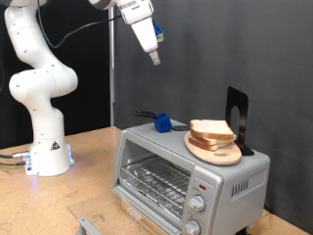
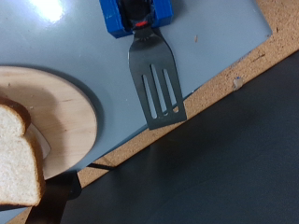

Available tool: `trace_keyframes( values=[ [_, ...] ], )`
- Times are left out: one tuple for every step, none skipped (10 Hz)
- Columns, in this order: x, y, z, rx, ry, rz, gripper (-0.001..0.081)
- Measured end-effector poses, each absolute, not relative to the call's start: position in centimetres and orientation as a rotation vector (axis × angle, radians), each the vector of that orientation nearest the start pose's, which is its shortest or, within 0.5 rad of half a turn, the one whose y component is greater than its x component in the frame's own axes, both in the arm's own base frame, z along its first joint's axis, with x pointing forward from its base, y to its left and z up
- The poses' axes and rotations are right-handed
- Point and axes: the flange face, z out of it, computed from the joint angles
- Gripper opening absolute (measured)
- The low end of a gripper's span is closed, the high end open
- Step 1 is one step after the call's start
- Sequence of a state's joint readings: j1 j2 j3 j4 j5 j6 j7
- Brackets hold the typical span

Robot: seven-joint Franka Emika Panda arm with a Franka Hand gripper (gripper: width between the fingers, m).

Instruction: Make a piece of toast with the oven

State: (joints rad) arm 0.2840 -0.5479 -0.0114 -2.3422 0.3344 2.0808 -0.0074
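The silver toaster oven (image 1: pixel 230 178) stands on the wooden table, its glass door (image 1: pixel 155 178) open and the wire rack showing inside. Slices of white bread, the toast (image 1: pixel 210 129), lie on a round wooden plate (image 1: pixel 217 152) on the oven's top. My gripper (image 1: pixel 154 59) hangs high above the oven, towards the exterior view's top, well apart from everything, with nothing between its fingers. The wrist view looks down on the oven top (image 2: pixel 220 42), the plate (image 2: pixel 65 112) and a corner of the toast (image 2: pixel 17 159); the fingers do not show there.
A black slotted spatula (image 2: pixel 155 86) with a blue handle block (image 2: pixel 138 14) lies on the oven top beside the plate, also in the exterior view (image 1: pixel 161 121). A black stand (image 1: pixel 238 117) rises behind the plate. Two knobs (image 1: pixel 198 205) sit at the oven's front.
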Motion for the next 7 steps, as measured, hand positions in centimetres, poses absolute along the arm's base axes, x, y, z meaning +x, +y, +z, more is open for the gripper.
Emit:
trace_keyframes(
  values=[
    [39.2, 12.6, 56.5, -2.747, -0.208, -0.336, 0.0682],
    [39.1, 12.5, 56.6, -2.736, -0.199, -0.335, 0.0682],
    [39.1, 12.6, 56.5, -2.738, -0.201, -0.333, 0.0682],
    [39.1, 12.6, 56.2, -2.745, -0.231, -0.329, 0.0682],
    [39.3, 12.9, 55.4, -2.758, -0.266, -0.334, 0.0682],
    [39.4, 13.3, 54.4, -2.766, -0.295, -0.362, 0.0682],
    [39.6, 13.7, 53.3, -2.772, -0.315, -0.38, 0.0682]
  ],
)
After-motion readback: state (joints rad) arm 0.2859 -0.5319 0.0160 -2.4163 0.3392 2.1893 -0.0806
